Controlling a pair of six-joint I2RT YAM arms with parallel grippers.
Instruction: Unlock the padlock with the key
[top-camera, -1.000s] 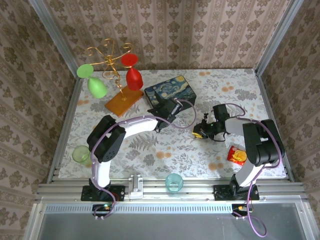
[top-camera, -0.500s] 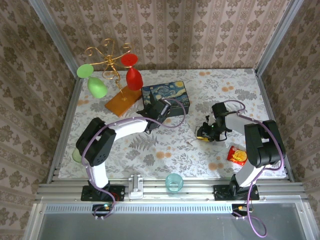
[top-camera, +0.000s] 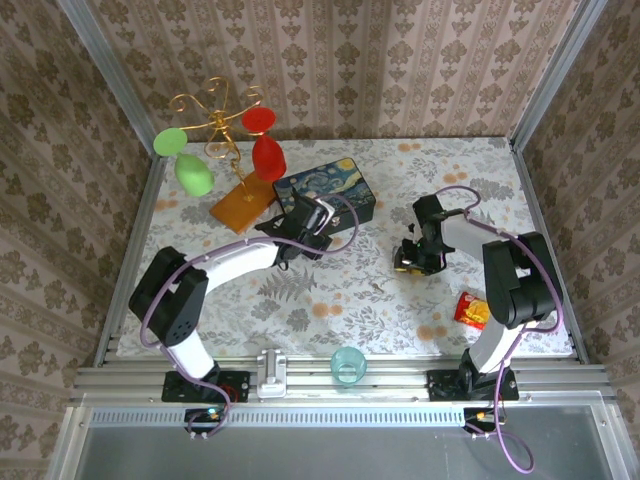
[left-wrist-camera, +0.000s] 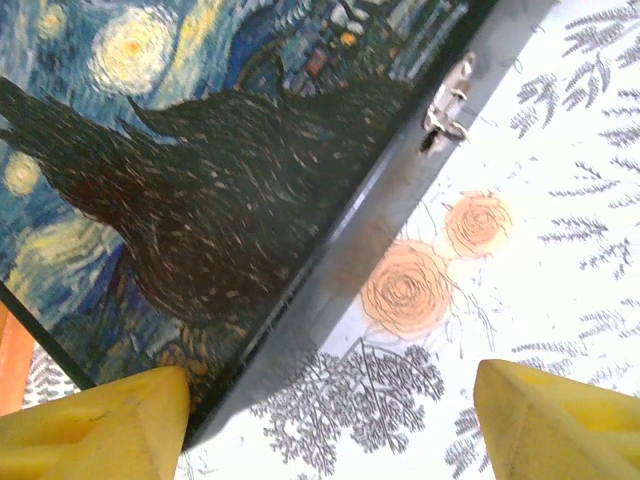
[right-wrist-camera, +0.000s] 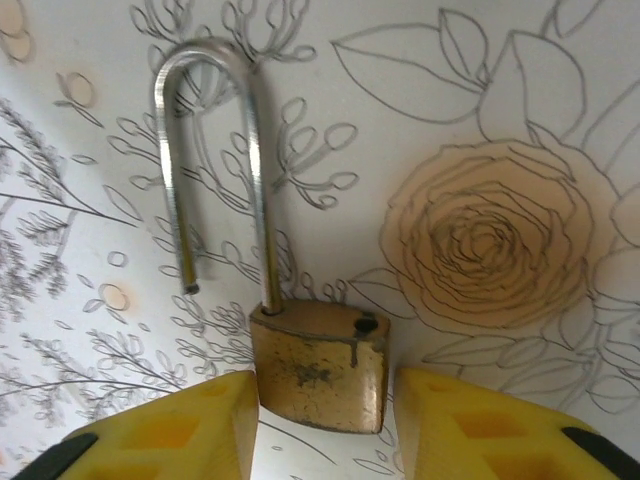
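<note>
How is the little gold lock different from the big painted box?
The padlock is plain brass-coloured; the painted box is dark blue with swirly yellow stars. The padlock is far smaller than the box. The padlock's silver shackle has one end popped free, while the box looks shut at its silver clasp. Both lie on the flowery tablecloth.

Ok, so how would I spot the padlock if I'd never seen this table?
Find the big Starry Night box on the flowery table, then look right of it to the right arm's hand. Between its yellow fingers lies the padlock. It is a little scuffed brass block with a tall silver loop, one end free of the block.
</note>
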